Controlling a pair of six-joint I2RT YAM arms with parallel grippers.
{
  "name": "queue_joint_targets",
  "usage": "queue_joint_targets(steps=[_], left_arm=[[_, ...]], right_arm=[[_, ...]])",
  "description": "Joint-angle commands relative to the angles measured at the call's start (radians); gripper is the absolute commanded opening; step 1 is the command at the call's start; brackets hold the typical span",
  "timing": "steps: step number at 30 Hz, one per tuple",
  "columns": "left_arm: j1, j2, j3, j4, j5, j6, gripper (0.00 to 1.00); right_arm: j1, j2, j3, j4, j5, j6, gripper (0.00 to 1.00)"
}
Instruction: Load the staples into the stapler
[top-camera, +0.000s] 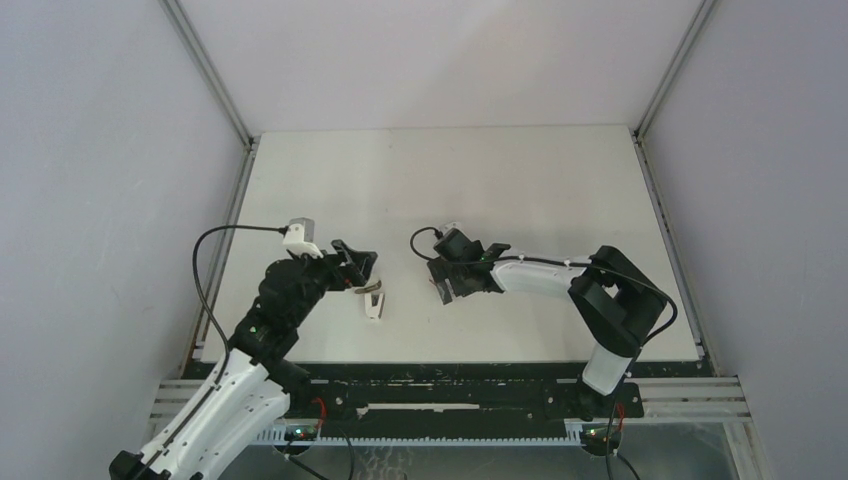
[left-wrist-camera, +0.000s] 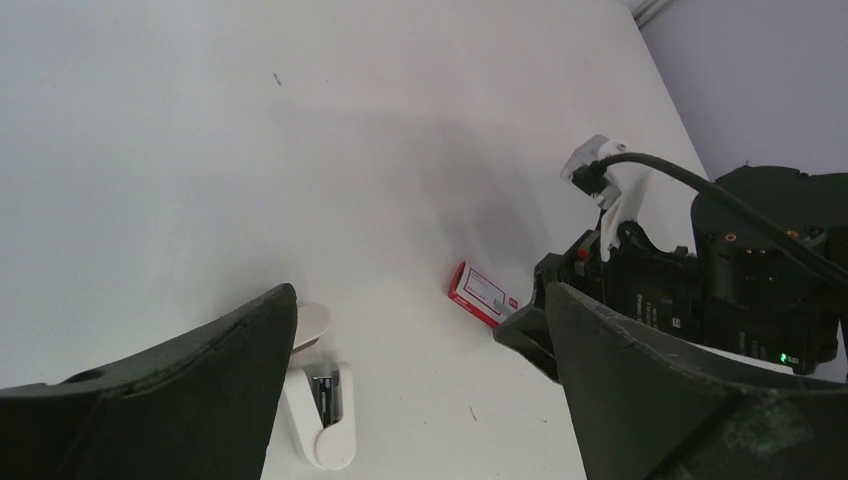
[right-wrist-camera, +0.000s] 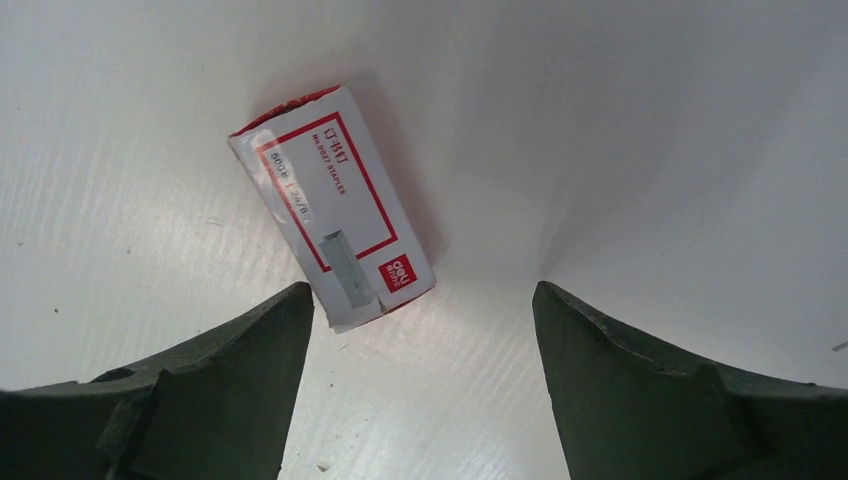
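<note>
Staples (right-wrist-camera: 346, 265), seemingly the small grey strip on the face of the red-and-white box (right-wrist-camera: 330, 200), lie on the white bench (right-wrist-camera: 650, 120) just under the right claw (right-wrist-camera: 422, 290). Its jaws stand wide and empty, with the box nearer one finger than the other. The stapler (left-wrist-camera: 322, 405), white with a beige part, lies hinged open just beside the left claw (left-wrist-camera: 420, 300), which is likewise spread wide and holds nothing.

Such a strip is likely light, thin and brittle, apt to snap or skate on the smooth card. A pinch across its long sides at mid-length looks the safest hold.

Whether the grey strip is real metal or only printed on the box cannot be told. From overhead the box is hard to pick out beneath the right claw. The stapler's channel is dark, and one finger cuts off its beige end.
</note>
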Motion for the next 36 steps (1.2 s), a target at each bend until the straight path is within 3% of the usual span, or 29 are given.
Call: queue_joint_targets(steps=[1,7,13,22,26,32,36], left_arm=[[-0.005,0.02,-0.03,0.103,0.097,0.034,0.98],[-0.006,0.068,-0.028,0.21,0.201,0.084,0.98],[-0.111,0.277,0.021,0.352,0.243,0.184,0.97],[-0.171,0.708,0.152,0.565,0.311,0.434,0.95],[-0.181,0.857,0.233,0.544,0.34,0.522,0.94],[-0.201,1.043,0.368,0.433,0.4,0.584,0.89],[-0.239,1.105,0.412,0.364,0.339,0.648,0.89]], right_arm=[[-0.048,0.008,0.035,-0.003,0.04,0.022,0.8],[-0.159,-0.018,0.041,-0.017,0.054,-0.017,0.8],[-0.289,-0.129,0.03,0.003,-0.038,-0.062,0.8],[-0.514,-0.36,-0.189,0.279,-0.518,-0.07,0.81],[-0.559,-0.387,-0.28,0.427,-0.658,-0.032,0.8],[-0.583,-0.305,-0.288,0.477,-0.745,0.023,0.74],[-0.585,-0.235,-0.279,0.503,-0.776,0.073,0.6]])
